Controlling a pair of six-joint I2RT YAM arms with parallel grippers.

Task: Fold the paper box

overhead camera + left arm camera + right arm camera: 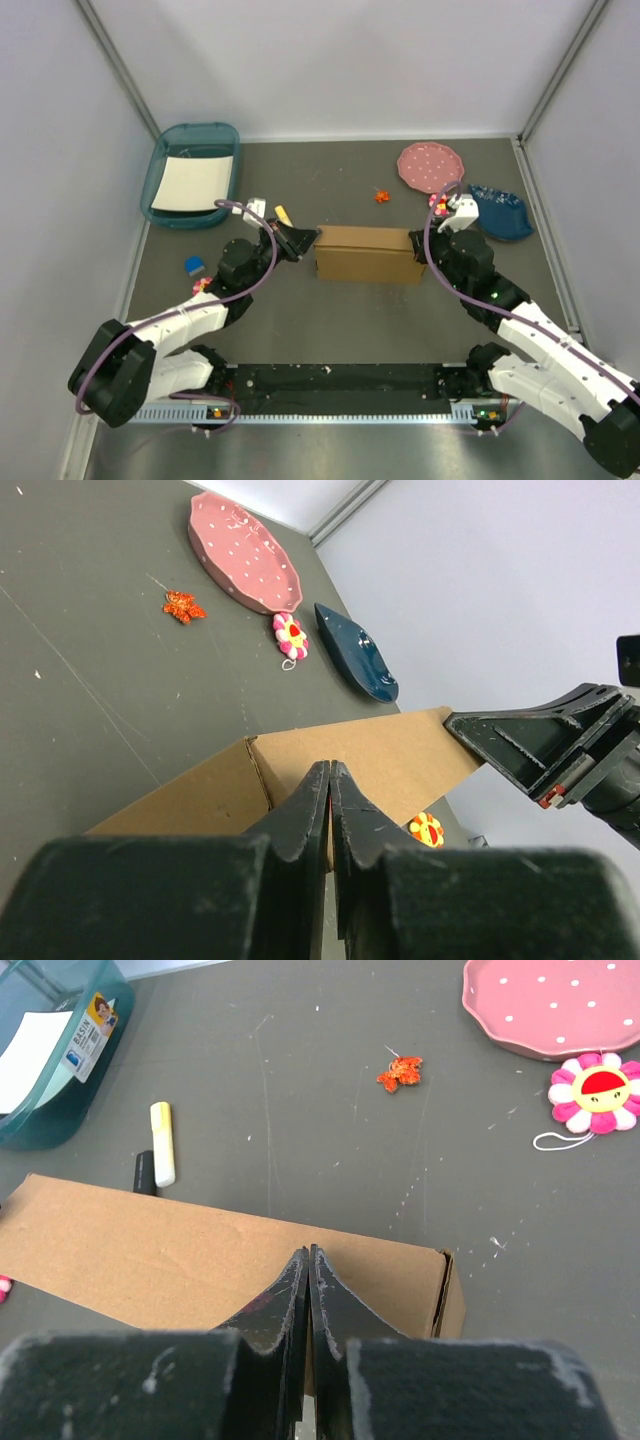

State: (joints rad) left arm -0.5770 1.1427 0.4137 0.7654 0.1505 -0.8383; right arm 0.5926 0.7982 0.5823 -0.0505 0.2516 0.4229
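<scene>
The paper box (365, 253) is a closed brown cardboard block lying in the middle of the table, long side across. My left gripper (308, 240) is shut, its tips at the box's left end. The left wrist view shows those shut tips (330, 767) over the box's top (400, 760), with nothing between them. My right gripper (418, 243) is also shut, at the box's right end. In the right wrist view its closed tips (308, 1252) lie over the box's top face (150, 1255). One of the right gripper's fingers (530, 745) shows at the far end of the box.
A teal tray (190, 175) with white paper stands at the back left. A pink plate (431, 166) and a dark blue dish (502, 212) lie at the back right. A flower toy (597, 1090), an orange scrap (381, 196), a yellow marker (161, 1142) and a small blue block (194, 265) lie around the box.
</scene>
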